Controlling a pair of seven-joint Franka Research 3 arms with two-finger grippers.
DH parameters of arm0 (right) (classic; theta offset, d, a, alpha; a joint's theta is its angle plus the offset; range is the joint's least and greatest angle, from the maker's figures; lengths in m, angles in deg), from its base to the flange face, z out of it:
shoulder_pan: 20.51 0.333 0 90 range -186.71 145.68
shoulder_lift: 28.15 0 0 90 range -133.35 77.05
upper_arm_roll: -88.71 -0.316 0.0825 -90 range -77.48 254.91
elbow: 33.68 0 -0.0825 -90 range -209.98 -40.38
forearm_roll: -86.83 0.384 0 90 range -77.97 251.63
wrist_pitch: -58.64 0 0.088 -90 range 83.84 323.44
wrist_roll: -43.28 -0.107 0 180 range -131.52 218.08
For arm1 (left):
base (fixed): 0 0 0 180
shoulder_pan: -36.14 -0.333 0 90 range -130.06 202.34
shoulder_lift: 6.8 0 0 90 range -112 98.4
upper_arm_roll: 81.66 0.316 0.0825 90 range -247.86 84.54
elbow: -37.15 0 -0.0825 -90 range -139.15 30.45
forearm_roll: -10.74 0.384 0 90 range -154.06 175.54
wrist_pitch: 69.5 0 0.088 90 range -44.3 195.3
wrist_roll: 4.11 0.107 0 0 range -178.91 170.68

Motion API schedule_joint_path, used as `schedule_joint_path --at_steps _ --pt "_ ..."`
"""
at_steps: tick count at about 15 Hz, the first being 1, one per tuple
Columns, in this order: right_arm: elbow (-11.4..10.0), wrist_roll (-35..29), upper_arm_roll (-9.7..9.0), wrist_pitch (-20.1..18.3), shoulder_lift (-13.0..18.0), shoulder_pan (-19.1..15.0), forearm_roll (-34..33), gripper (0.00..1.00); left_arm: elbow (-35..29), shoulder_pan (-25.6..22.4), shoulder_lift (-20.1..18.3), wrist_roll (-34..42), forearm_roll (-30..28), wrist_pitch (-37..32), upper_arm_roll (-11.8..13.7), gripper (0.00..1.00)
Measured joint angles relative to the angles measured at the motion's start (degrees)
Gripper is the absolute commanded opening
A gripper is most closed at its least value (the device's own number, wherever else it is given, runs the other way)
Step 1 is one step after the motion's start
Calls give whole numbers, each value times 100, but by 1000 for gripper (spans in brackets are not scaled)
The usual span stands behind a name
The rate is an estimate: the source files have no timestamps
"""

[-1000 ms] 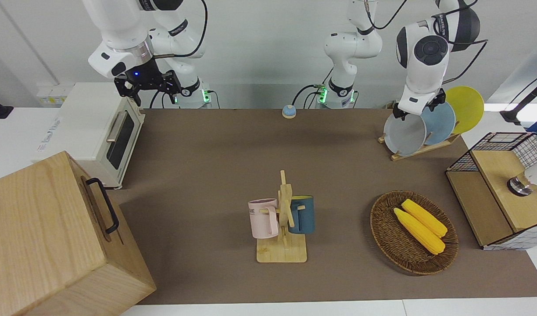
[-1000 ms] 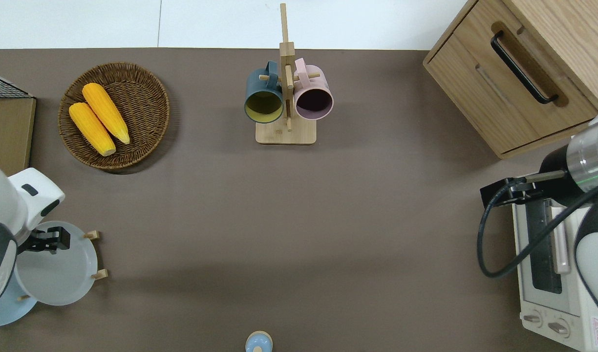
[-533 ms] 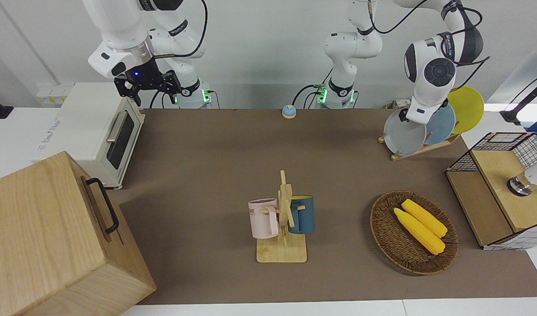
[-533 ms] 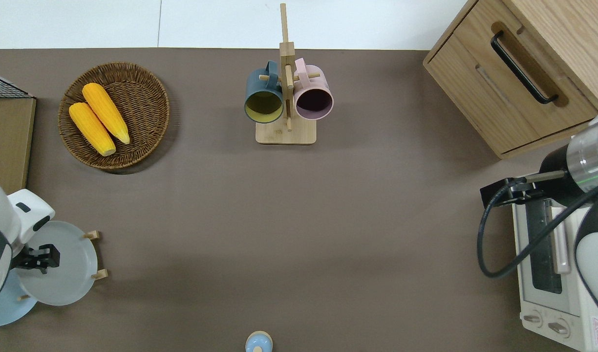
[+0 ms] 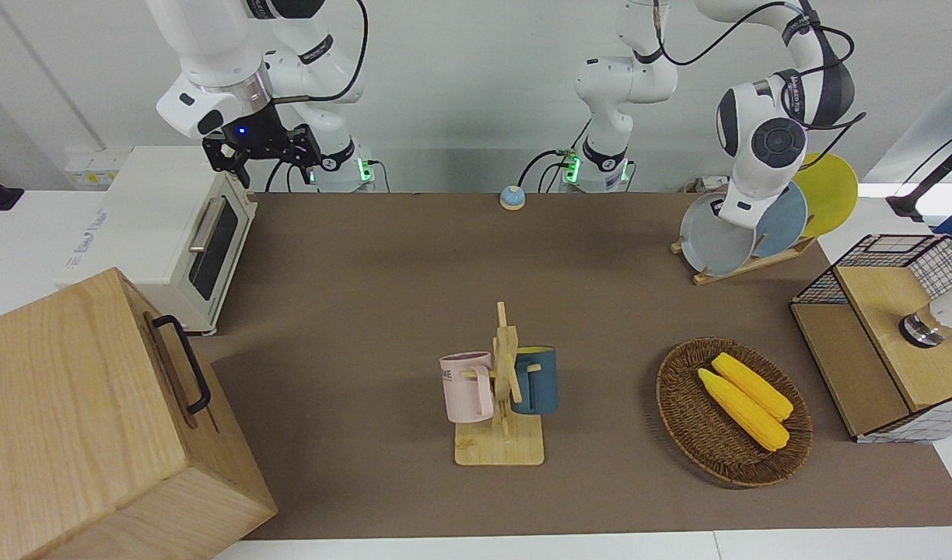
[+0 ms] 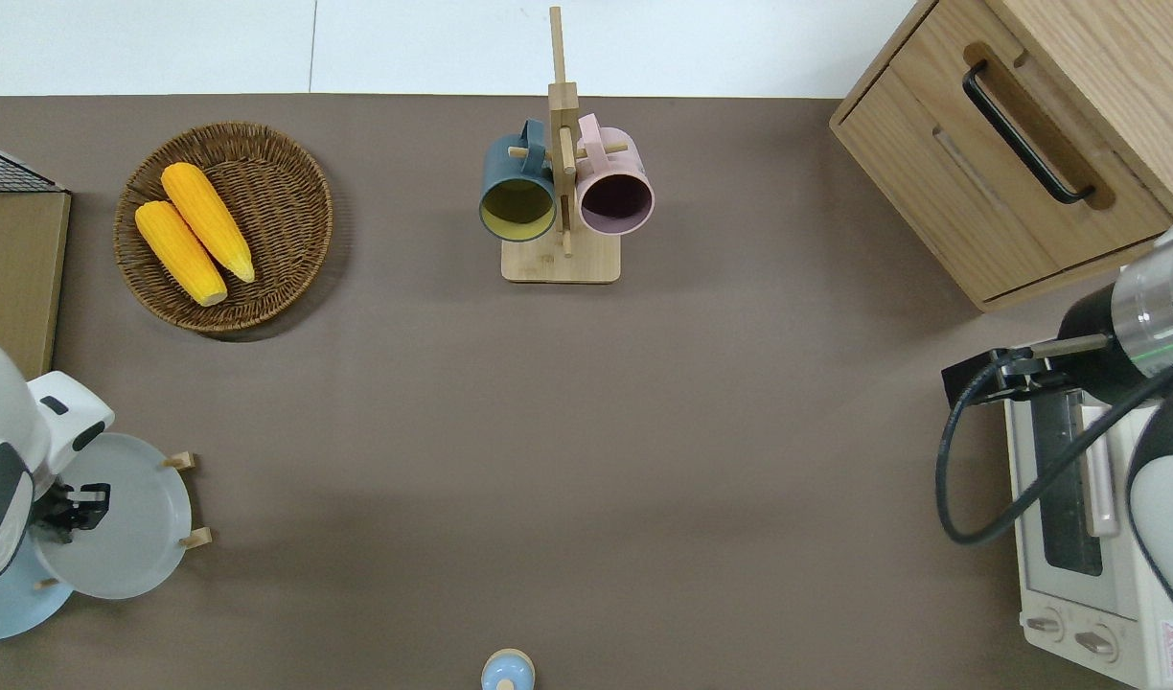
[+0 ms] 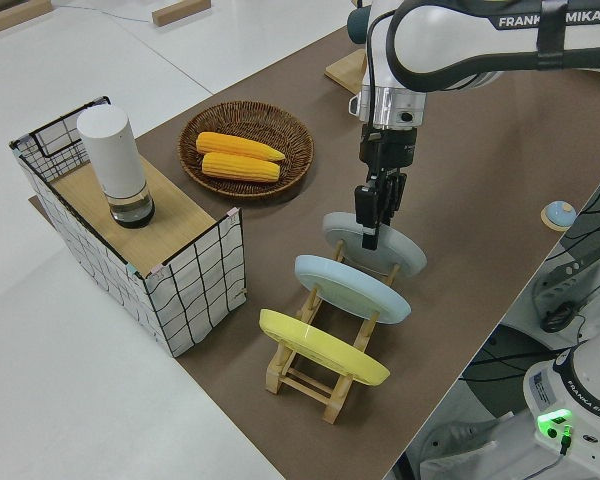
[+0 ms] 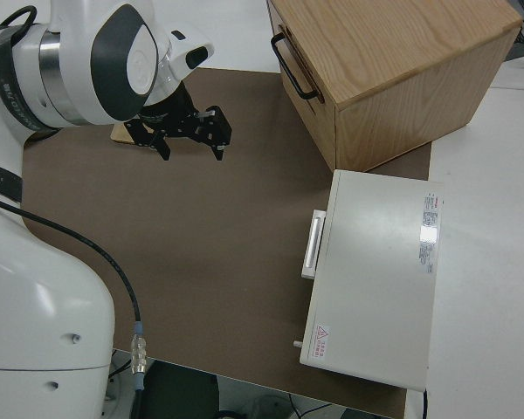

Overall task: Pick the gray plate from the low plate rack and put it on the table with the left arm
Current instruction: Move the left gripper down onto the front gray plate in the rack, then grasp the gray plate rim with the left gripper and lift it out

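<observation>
Starting at the left arm's end of the table (image 6: 586, 431): the low plate rack (image 7: 310, 375) stands near the table edge and carries three plates on edge, leaning between its pegs. The gray plate (image 6: 131, 527) occupies the slot toward the middle of the table. The light-blue plate (image 7: 350, 288) sits in the next slot and the yellow plate (image 7: 320, 345) in the last. The gray plate is seated in the rack and has not been lifted. The left gripper (image 7: 370, 220) is pointed downward at the upper rim of the gray plate, at or just on its top edge. Whether it has clamped the rim or only stands at it cannot be determined from these views.

Handling assessment: the plate appears rigid, smooth and probably light. If it is ceramic, it is liable to chip or break if dropped or knocked against a peg. The thin raised rim at the top is the only accessible hold, since the lower edge is trapped between pegs and the light-blue plate stands close beside it. A smooth rim held at one point may pivot or slip in the grasp. A firm hold and a lift along the slant of the pegs are therefore judged advisable.

The middle of the table offers bare surface for placement. At the right arm's end, the right gripper (image 8: 188, 131) is parked, spread apart and empty.
</observation>
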Motion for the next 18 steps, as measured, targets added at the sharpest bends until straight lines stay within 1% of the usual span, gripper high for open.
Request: schedule_joint_path --at_steps 1,2,3,4,9,14,18 --pt "0 0 0 0 0 0 0 983 4 1 -5 -4 0 12 0 190" --pt "0 0 0 0 0 0 0 983 11 3 -14 -4 0 24 0 126" --pt "0 0 0 0 0 0 0 983 22 9 -32 -4 0 34 -2 13" --pt "0 0 0 0 0 0 0 983 35 12 -63 -4 0 36 -5 0" --pt "0 0 0 0 0 0 0 983 158 19 -160 -4 -5 -10 -61 0" --pt "0 0 0 0 0 0 0 983 525 19 -184 5 -3 -408 -77 0" --pt "0 0 0 0 0 0 0 983 795 20 -192 9 7 -697 -184 0"
